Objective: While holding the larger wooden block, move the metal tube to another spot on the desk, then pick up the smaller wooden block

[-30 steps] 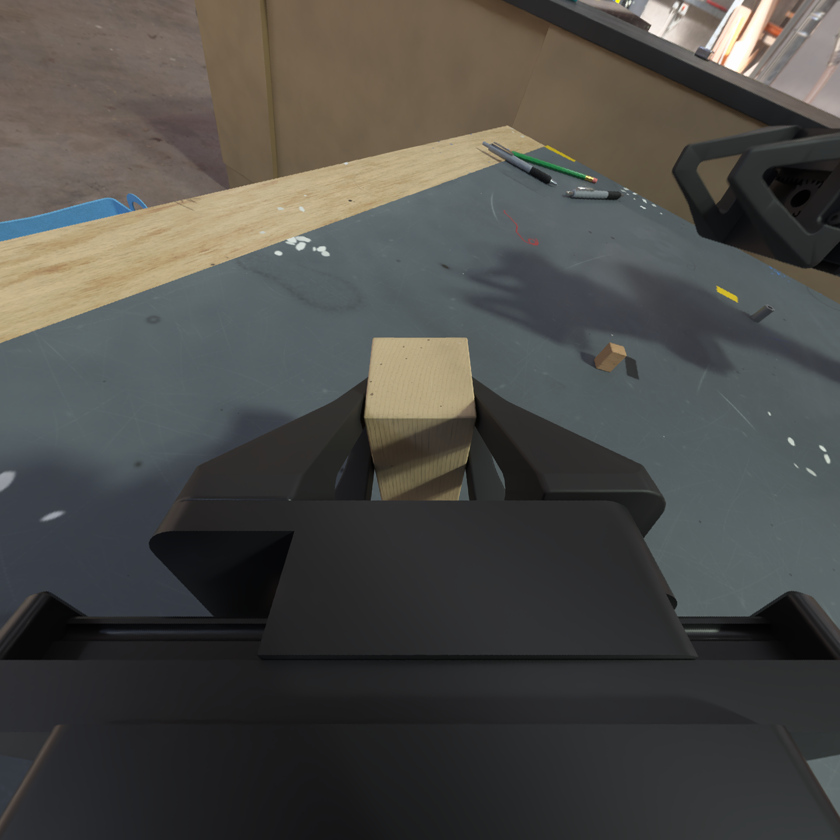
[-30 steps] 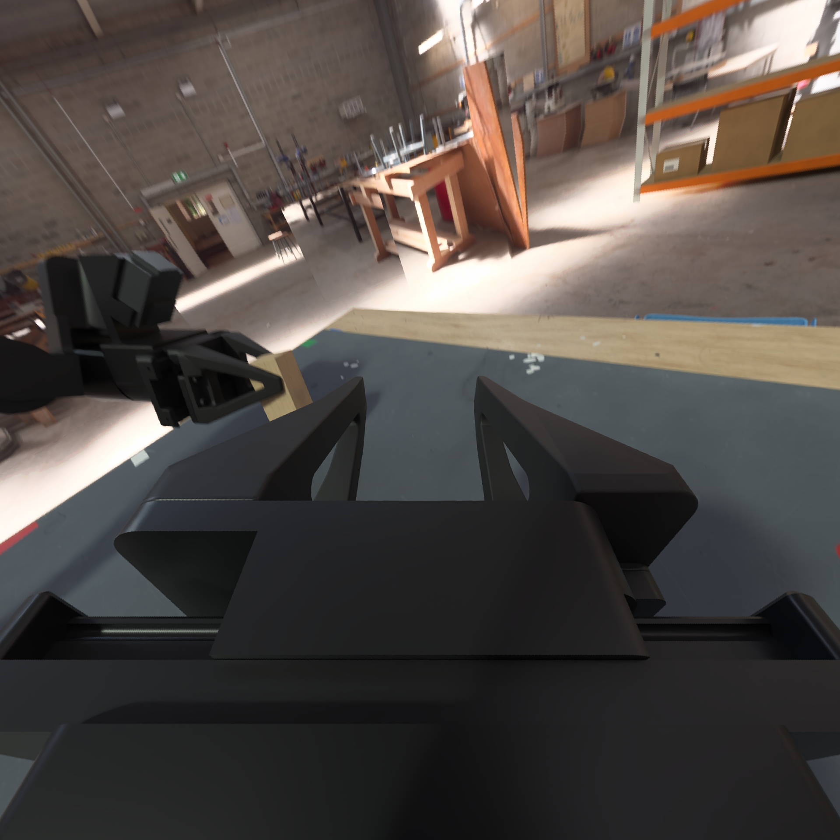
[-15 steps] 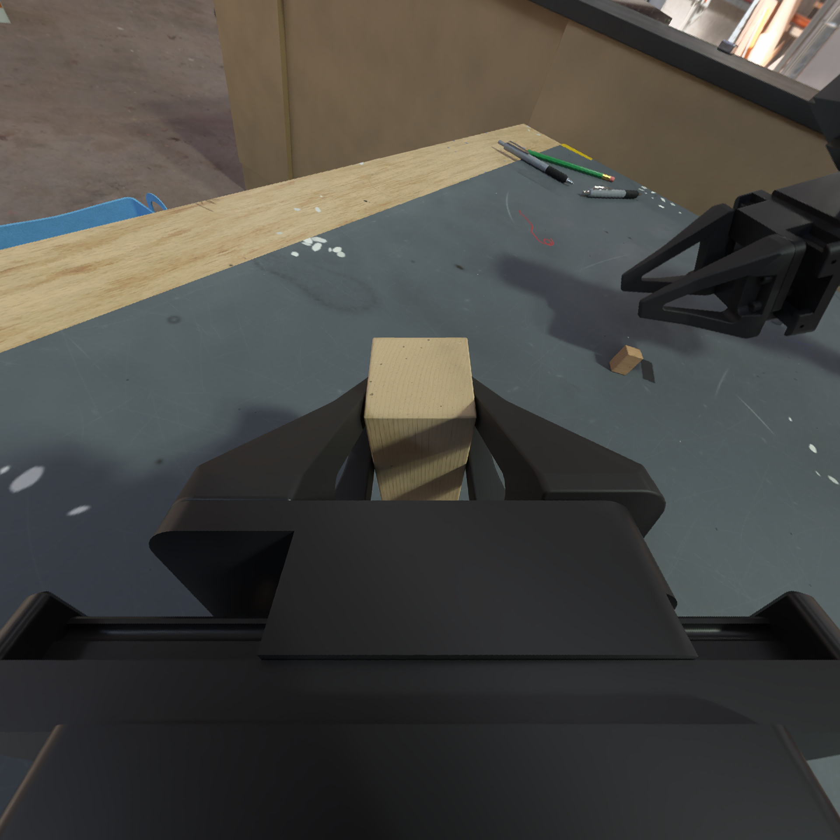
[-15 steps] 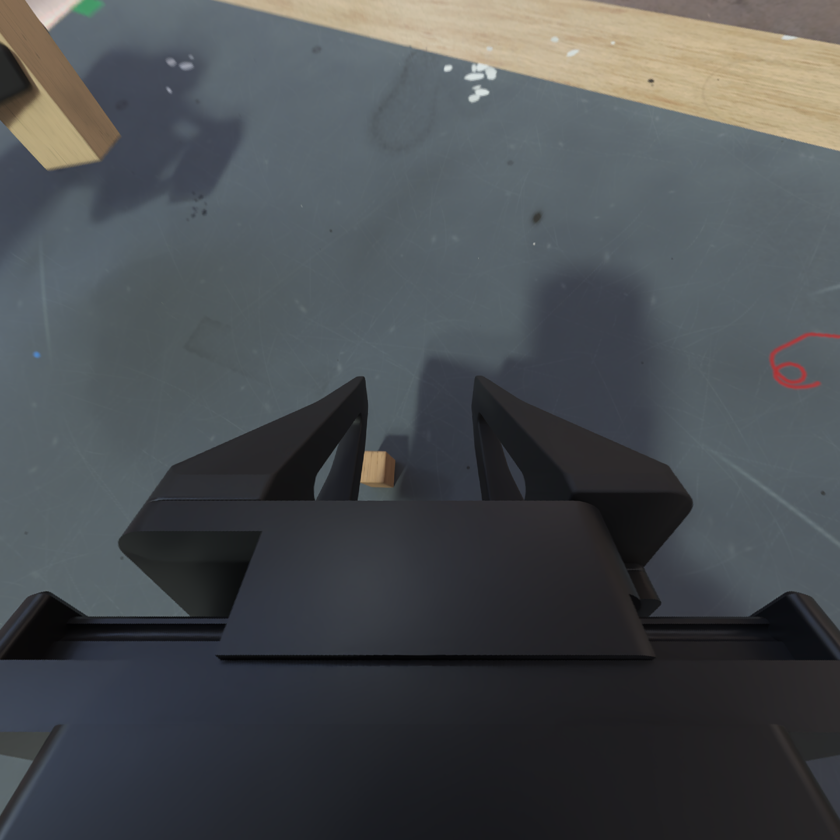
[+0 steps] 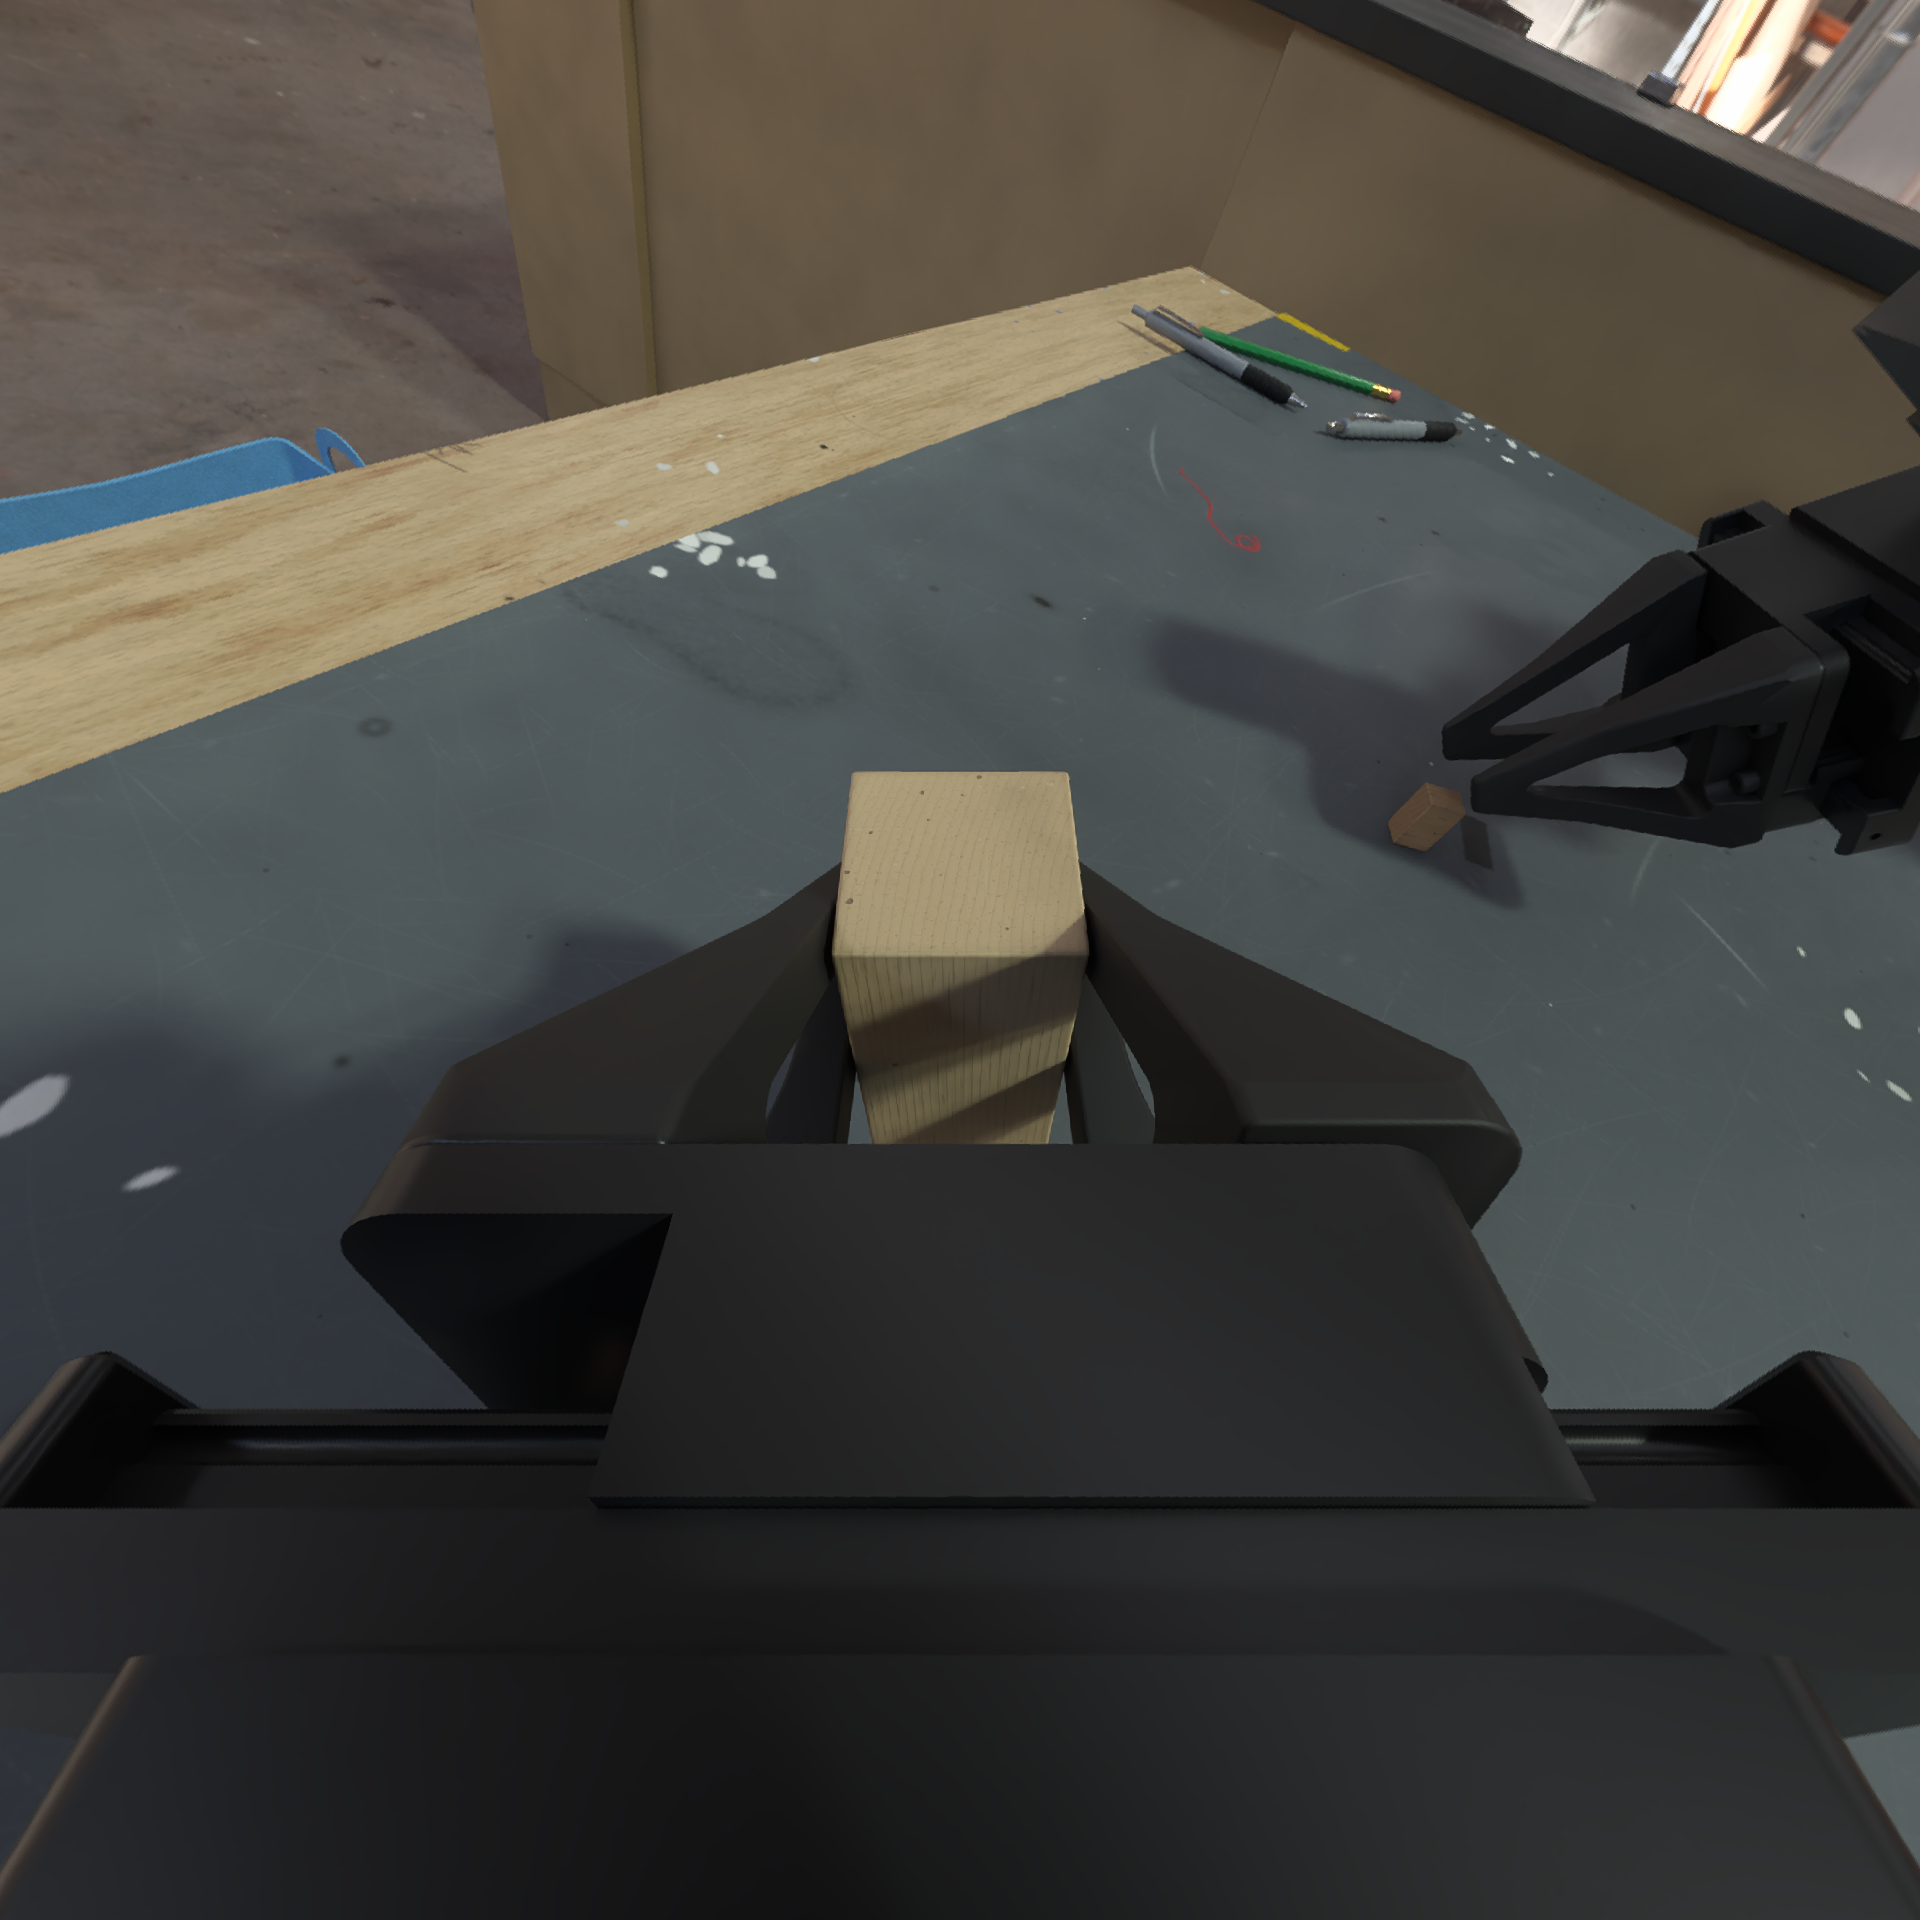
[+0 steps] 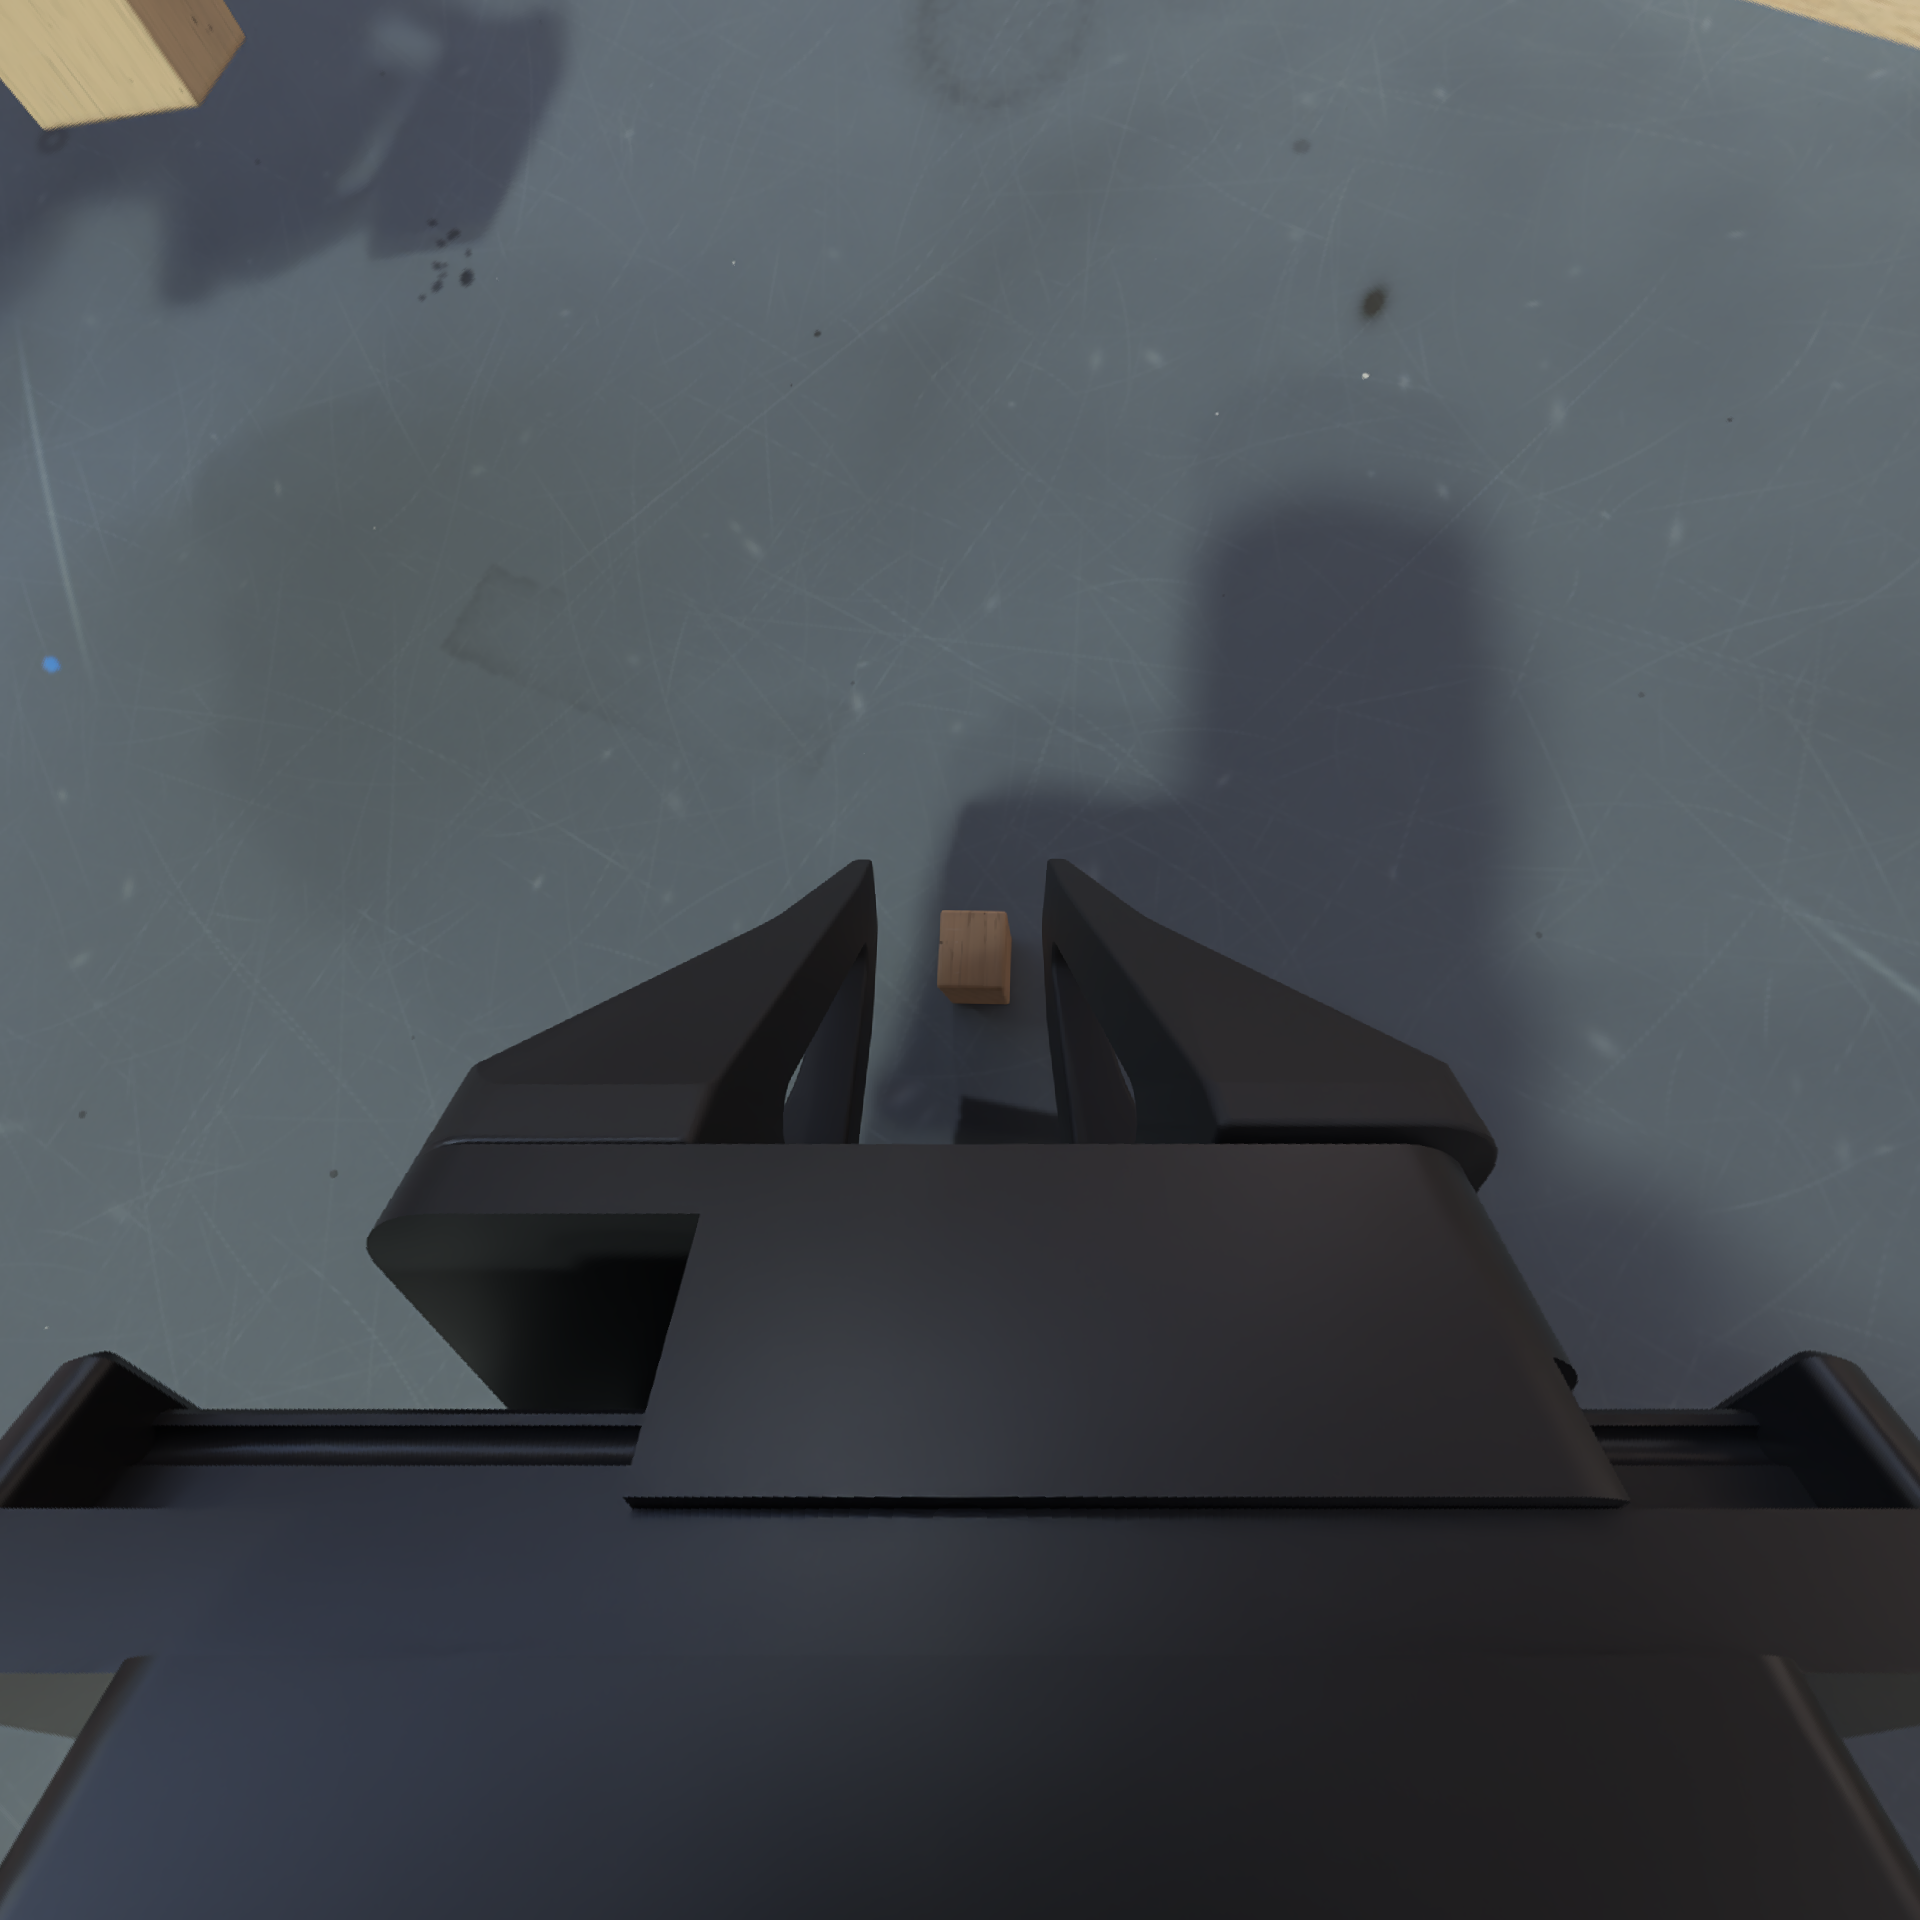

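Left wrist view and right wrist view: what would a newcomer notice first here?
First, the large wooden block clamped in the left gripper above the grey desk. Next, the small wooden block on the desk, between the open fingers of the right gripper, untouched.

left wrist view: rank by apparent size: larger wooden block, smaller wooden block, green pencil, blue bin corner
1. larger wooden block, though it sits nearest the camera, in the left gripper.
2. blue bin corner, only partly in view, so its real size is unclear.
3. green pencil, long but thin.
4. smaller wooden block, beside the right gripper.
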